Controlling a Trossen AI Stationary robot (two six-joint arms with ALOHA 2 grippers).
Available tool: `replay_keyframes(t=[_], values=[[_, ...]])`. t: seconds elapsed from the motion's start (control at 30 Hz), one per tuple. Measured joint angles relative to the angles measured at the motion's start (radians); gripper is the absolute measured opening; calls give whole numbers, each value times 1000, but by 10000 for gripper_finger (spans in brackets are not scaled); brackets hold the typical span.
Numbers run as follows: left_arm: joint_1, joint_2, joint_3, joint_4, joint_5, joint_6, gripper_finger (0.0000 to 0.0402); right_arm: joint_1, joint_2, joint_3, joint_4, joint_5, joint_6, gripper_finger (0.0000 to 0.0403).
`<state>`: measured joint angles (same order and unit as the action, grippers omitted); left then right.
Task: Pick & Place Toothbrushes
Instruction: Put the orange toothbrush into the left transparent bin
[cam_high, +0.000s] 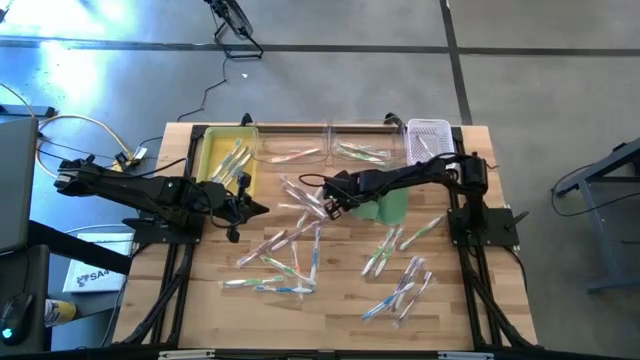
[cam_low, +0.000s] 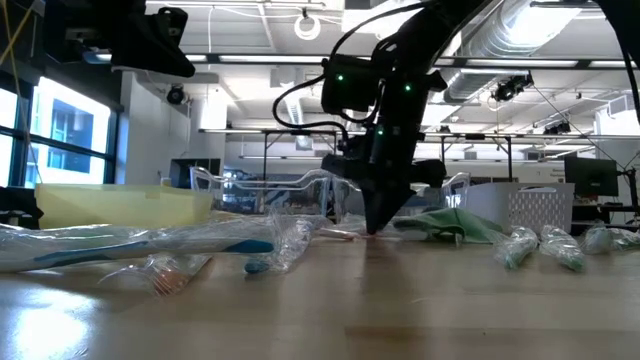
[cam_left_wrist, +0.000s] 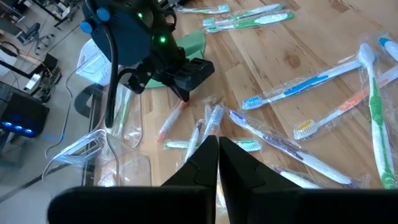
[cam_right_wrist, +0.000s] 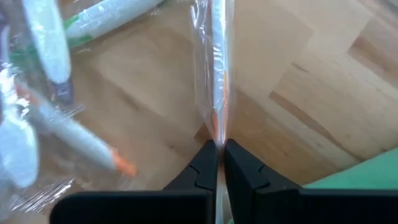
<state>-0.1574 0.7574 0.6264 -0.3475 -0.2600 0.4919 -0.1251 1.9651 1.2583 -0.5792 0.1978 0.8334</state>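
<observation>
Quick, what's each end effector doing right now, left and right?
Left end effector: closed, empty.
Right end effector: closed on a wrapped toothbrush.

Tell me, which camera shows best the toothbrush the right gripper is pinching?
The right wrist view: the wrapped toothbrush runs down the upper middle of the picture, clamped in the right gripper. The high view shows only the gripper among scattered brushes; the low view shows its tip on the table; the left wrist view shows it from afar.

- Wrapped toothbrushes (cam_high: 290, 262) lie flat and scattered over the wooden table, whitish with blue, green, pink or orange parts, in clear crinkly wrappers
- Several lie in the yellow bin (cam_high: 212, 150), a few in the clear trays (cam_high: 305, 135)
- One orange-tipped toothbrush (cam_right_wrist: 218, 74) is pinched at its wrapper end between the right gripper (cam_right_wrist: 218, 149) fingers
</observation>
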Motion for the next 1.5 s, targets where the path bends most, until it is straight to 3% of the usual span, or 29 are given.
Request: replay_keyframes(t=[0.7,0.9,1.1,1.2,1.3,1.5], values=[[0,0,0,2,0,0,10,-9,-246,1,188,-177,-299,2],[0,0,0,118,-7,-52,10,-24,-326,1,240,-205,-381,2],[0,0,0,380,-88,-81,10,-32,-347,1,348,-300,-484,3],[0,0,7,471,-219,-104,10,-42,-348,1,406,-374,-521,3],[1,-3,46,446,-306,-95,10,-54,-348,1,435,-380,-528,3],[1,-3,120,350,-304,-69,10,-59,-348,1,478,-380,-561,3]])
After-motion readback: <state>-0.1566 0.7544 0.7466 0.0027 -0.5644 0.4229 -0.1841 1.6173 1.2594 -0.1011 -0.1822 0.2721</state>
